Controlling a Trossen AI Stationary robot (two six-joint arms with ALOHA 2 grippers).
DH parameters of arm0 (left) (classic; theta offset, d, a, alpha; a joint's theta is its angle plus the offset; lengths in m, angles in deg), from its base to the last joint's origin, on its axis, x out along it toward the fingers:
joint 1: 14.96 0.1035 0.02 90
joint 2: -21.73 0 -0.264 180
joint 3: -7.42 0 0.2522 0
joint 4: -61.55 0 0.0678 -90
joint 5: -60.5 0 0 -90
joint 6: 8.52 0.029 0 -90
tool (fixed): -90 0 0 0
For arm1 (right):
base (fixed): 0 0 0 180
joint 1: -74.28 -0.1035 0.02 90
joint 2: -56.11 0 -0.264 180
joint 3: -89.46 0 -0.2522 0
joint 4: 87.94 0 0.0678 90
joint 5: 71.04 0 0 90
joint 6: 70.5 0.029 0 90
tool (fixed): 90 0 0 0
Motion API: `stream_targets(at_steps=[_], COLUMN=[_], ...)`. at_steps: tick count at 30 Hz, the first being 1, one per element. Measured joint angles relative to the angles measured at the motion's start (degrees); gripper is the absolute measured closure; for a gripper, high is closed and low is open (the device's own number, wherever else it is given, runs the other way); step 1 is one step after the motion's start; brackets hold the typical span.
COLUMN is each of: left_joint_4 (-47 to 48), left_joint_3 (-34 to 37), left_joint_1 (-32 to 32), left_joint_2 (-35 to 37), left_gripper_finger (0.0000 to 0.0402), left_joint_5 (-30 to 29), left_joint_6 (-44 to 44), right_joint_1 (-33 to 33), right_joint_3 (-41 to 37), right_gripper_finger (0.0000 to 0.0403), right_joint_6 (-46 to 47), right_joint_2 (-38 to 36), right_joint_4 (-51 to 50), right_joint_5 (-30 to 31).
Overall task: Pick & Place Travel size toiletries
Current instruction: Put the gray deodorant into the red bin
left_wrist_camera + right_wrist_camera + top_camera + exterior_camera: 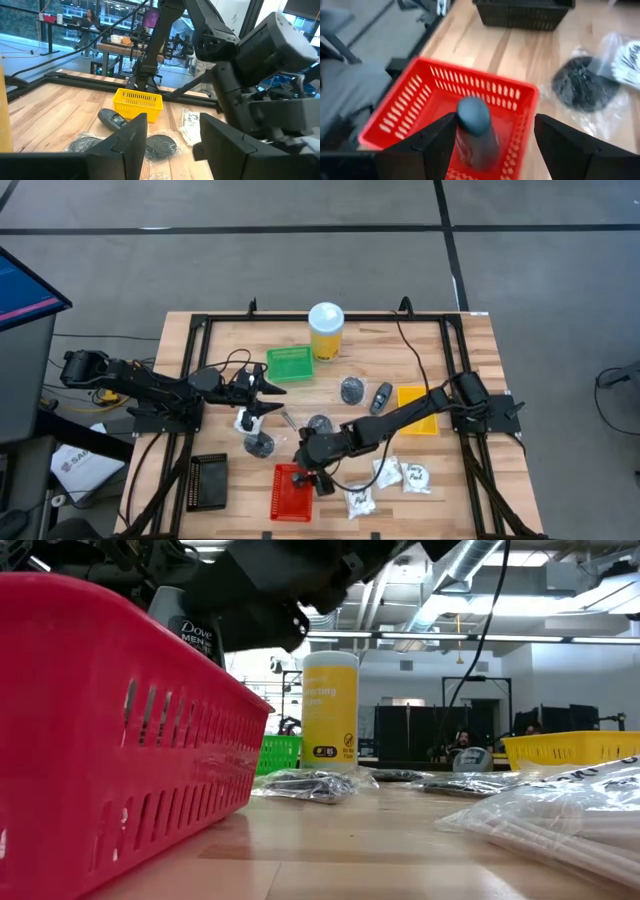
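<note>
Reading "Dove Men" on dark bottle [190, 635] in red tray [110, 730], right hand [485, 142] fingers apart above.

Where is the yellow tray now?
In the high view, the yellow tray lies on the table's right side, under the right arm, beside a small dark bottle.

Even overhead light is noted; ceiling strips [470, 638] glare in the low view. The red tray [470, 100] is rendered blurred; soft shadows are cast on the bench [430, 370].
</note>
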Motion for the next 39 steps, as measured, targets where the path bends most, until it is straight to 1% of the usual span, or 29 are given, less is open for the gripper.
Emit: stream_targets(at_steps=[3, 5, 7, 12, 18, 22, 29, 35, 39], left_joint_4=[0.02, 0.02, 0.07, 0.26, 0.38, 0.39, 0.42, 0.42, 0.44], left_joint_3=[0.0, 0.0, 0.0, 0.09, 0.09, 0.09, 0.09, 0.09, 0.09], left_joint_1=[0.02, 0.0, 0.02, 0.0, 0.02, 0.02, 0.02, 0.0, 0.02], left_joint_2=[0.0, 0.0, 0.0, 0.0, 0.0, 0.0, 0.0, 0.0, 0.0], left_gripper_finger=[0.023, 0.023, 0.023, 0.023, 0.023, 0.023, 0.023, 0.023, 0.023], left_joint_5=[0.0, 0.0, -0.02, 0.0, 0.0, 0.0, 0.0, 0.0, 0.0], left_joint_6=[0.0, 0.0, 0.0, 0.0, 0.0, 0.0, 0.0, -0.01, 0.0], right_joint_1=[0.4, 0.84, 1.42, 3.05, 5.09, 6.33, 8.55, 10.48, 11.72], right_joint_3=[0.14, -0.08, 0.05, 0.1, 0.01, 0.01, 0.01, 0.01, 0.0], right_gripper_finger=[0.0148, 0.0148, 0.0148, 0.0148, 0.0148, 0.0148, 0.0148, 0.0148, 0.0148], right_joint_6=[-1.41, -2.07, -2.42, -2.91, -2.91, -2.97, -2.02, -0.87, -1.16], right_joint_2=[-1.32, -2.98, -4.08, -8.18, -10.96, -11.39, -11.46, -11.46, -11.46], right_joint_4=[-1.25, -4.96, -5.53, -13.98, -28.14, -36.29, -51.33, -59.3, -62.13], right_joint_5=[0.05, 0.04, 0.05, 0.27, 5.8, 8.56, 15.42, 17.79, 18.76])
